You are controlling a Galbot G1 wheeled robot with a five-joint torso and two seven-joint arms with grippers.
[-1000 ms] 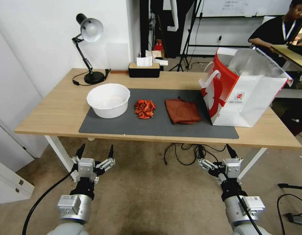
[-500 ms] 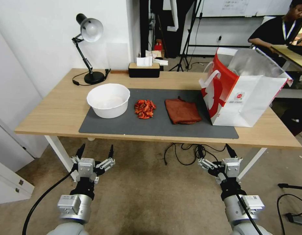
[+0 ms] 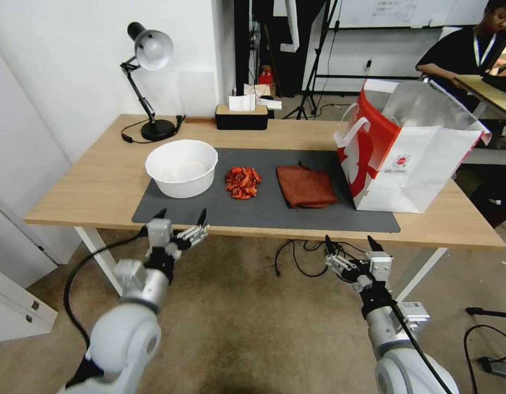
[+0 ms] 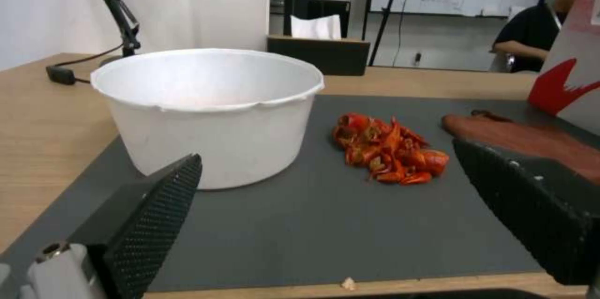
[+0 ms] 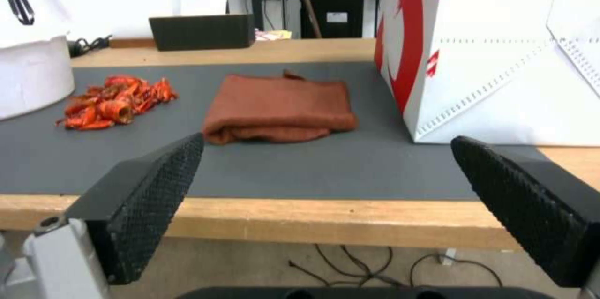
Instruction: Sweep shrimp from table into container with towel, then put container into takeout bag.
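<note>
Left gripper (image 3: 181, 214) hovering at table (image 3: 88, 186) edge, knurled jaws apart. Right gripper (image 3: 346, 244) hanging lower, apart too. Glossy curled shrimp (image 3: 242, 182) lying between round white container (image 3: 182, 167) and folded soft towel (image 3: 305, 186).

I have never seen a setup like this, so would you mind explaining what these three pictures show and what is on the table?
It is a two-armed robot. One picture looks down from its head; the other two come from cameras on its wrists, with black fingers in the foreground. On the table lies a grey mat carrying a white container, a pile of shrimp and a folded towel; a takeout bag stands partly on the mat. The left gripper hovers at the table's front edge; the right gripper is lower, before the table. Both are open, holding nothing.
</note>
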